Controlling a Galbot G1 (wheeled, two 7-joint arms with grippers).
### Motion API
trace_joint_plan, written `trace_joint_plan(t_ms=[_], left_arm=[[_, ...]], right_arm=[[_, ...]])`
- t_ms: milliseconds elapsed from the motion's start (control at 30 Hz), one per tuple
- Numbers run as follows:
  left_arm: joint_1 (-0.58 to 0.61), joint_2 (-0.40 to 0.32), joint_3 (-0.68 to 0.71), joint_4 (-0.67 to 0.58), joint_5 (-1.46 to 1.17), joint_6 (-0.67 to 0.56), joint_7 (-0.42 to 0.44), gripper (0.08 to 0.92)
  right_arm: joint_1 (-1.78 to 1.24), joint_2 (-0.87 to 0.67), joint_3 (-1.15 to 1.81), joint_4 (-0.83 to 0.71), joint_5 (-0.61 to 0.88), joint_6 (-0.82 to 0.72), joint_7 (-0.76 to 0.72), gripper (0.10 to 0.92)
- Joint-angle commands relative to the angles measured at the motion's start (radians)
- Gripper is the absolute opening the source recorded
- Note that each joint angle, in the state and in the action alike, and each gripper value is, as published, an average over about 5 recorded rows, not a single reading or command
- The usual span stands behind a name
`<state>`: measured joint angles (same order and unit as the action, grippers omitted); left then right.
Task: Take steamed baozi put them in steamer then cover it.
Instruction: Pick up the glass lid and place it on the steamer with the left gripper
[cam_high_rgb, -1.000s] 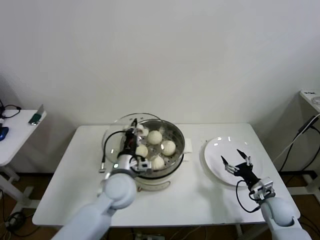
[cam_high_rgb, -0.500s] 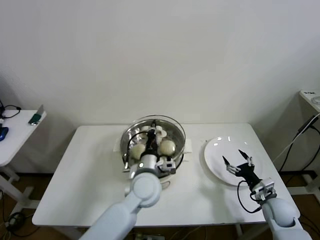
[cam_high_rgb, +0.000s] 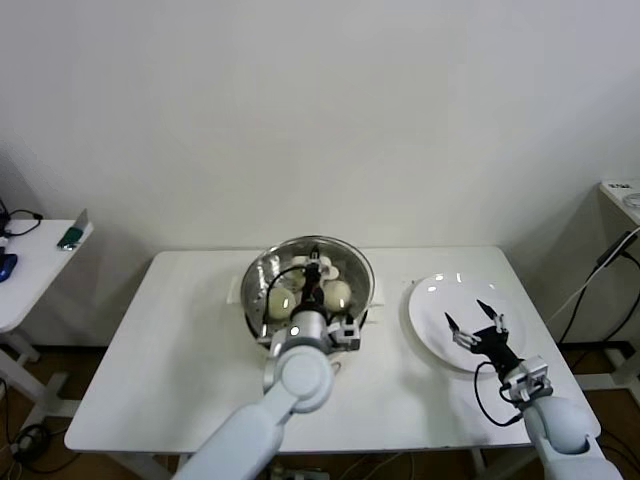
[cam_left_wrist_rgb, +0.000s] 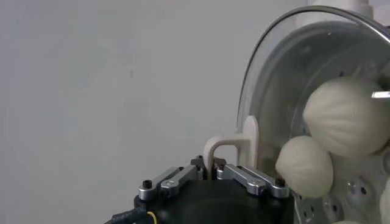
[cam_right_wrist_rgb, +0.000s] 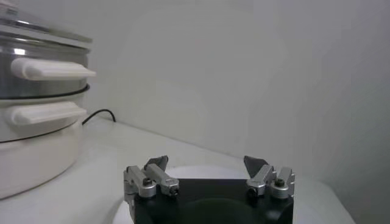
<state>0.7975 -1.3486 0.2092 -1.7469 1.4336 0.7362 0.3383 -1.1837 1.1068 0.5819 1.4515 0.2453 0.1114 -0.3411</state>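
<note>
The steamer (cam_high_rgb: 262, 312) stands at the table's middle, a shiny steel pot on a white base. The clear glass cover (cam_high_rgb: 350, 262) lies over its top. My left gripper (cam_high_rgb: 314, 272) is above the pot's centre, shut on the cover's cream handle (cam_left_wrist_rgb: 248, 141). Through the glass I see cream-white baozi (cam_high_rgb: 338, 293) inside; the left wrist view shows two of them (cam_left_wrist_rgb: 345, 117). My right gripper (cam_high_rgb: 476, 322) is open and empty over the white plate (cam_high_rgb: 430, 300) at the right.
The steamer's side handles (cam_right_wrist_rgb: 52, 69) show in the right wrist view, with a black cord behind. A small side table (cam_high_rgb: 30, 270) with a few items stands at the far left. The table's front edge is near my right arm.
My left gripper has carried the cover from the steamer's left side rightward over the pot. The cover now lies over the pot. The right arm has stayed put.
</note>
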Motion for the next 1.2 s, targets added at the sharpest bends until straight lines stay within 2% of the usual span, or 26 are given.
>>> trace_joint_plan(t_ms=[33,967,1200], left_arm=[[-0.002,0.002,-0.014,0.032,0.020,0.024,-0.002,0.152],[0.001,0.014,-0.002,0.052,-0.059,0.039,-0.057,0.152],[0.016,0.018,-0.005,0.031,-0.065,0.037,-0.033,0.152]], right_arm=[[0.001,-0.004,0.000,-0.003,-0.002,0.001,-0.002,0.823],[0.008,0.001,0.007,-0.015,-0.012,0.009,-0.014,0.823],[0.009,0.000,0.008,-0.017,-0.012,0.005,-0.016,0.823]])
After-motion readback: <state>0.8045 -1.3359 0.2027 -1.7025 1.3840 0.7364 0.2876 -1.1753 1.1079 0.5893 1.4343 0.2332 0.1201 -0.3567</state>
